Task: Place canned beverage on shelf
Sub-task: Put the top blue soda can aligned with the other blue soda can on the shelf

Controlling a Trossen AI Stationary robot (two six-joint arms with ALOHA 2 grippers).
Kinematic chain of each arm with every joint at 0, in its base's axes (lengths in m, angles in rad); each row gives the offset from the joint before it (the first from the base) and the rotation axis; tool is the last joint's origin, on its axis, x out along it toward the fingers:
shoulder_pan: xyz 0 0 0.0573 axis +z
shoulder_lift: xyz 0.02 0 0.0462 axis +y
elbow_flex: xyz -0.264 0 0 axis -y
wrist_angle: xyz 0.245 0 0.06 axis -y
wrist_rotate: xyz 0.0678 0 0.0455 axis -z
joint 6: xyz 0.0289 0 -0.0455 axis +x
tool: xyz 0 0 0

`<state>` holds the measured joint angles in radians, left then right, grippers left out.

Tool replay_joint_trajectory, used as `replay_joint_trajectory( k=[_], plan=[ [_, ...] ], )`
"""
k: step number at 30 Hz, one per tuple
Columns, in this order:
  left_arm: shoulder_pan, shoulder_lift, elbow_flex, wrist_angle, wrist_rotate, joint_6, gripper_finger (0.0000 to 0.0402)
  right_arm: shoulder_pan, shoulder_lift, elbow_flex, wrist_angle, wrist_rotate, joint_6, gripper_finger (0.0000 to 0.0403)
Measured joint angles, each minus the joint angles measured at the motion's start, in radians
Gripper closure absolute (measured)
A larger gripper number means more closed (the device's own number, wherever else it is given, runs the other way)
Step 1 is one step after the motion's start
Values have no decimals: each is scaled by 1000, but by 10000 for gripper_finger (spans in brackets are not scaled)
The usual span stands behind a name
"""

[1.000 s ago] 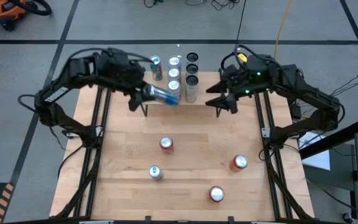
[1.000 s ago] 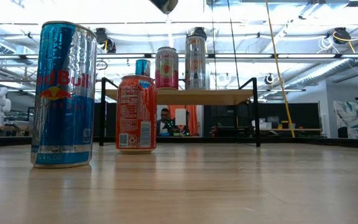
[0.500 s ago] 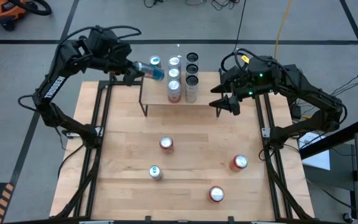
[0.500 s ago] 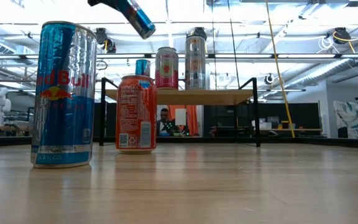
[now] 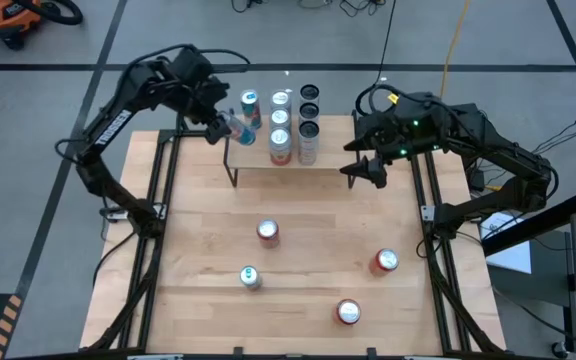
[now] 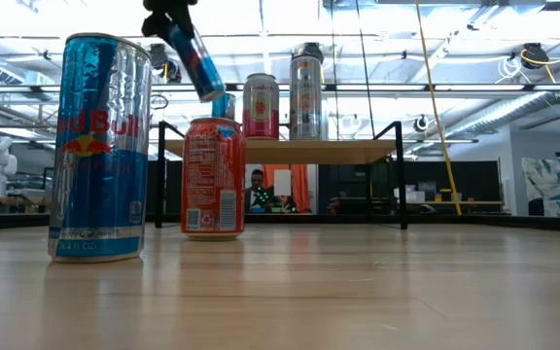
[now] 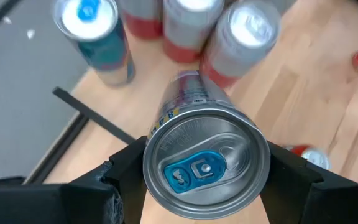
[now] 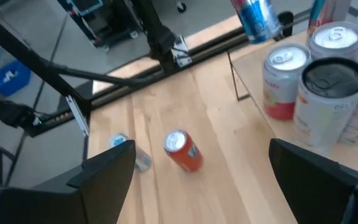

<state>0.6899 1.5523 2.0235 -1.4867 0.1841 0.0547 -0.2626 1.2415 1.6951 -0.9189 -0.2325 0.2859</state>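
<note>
A slim blue can [image 5: 240, 128] hangs tilted over the left end of the shelf [image 5: 268, 170], with my left gripper [image 5: 224, 124] shut on it. In the low view the blue can [image 6: 192, 60] is above the shelf top [image 6: 290, 151], clear of it. Several cans stand upright on the shelf, among them a blue-topped one [image 5: 251, 103] and a red-and-white one [image 6: 261, 107]. My right gripper [image 5: 361, 172] hovers open off the shelf's right end, holding nothing. My left gripper pinches the blue can between its two fingers [image 7: 126, 171], on opposite sides of the can's wall near the tab end [image 7: 166, 134]. The fingers come slanting down from the table's far left. The can is lifted clear, tilted, its bottom end lowest.
Loose cans stand on the tabletop: a red one [image 5: 268, 232] mid-table, a blue one [image 5: 250, 277] nearer the front, and two red ones [image 5: 386, 261] [image 5: 348, 312] at the right. Black rails [image 5: 158, 200] run along both table sides.
My left gripper has swung with the blue can from above the shelf's front left corner toward the table's far left, then sunk a little. The can has tipped from nearly level to steeply tilted. My right gripper has tipped slightly downward in place.
</note>
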Motion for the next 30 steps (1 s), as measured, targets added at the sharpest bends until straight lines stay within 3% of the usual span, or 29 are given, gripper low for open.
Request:
replay_joint_trajectory(
  k=[13, 30],
  plan=[
    [-1, 166, 0, -55, 14, 4, 164, 0, 0, 0, -59, -2, -48, 55],
    [-5, 181, 0, -45, -93, 4, 164, 0, 0, 0, -74, -1, -114, 55]
  ],
)
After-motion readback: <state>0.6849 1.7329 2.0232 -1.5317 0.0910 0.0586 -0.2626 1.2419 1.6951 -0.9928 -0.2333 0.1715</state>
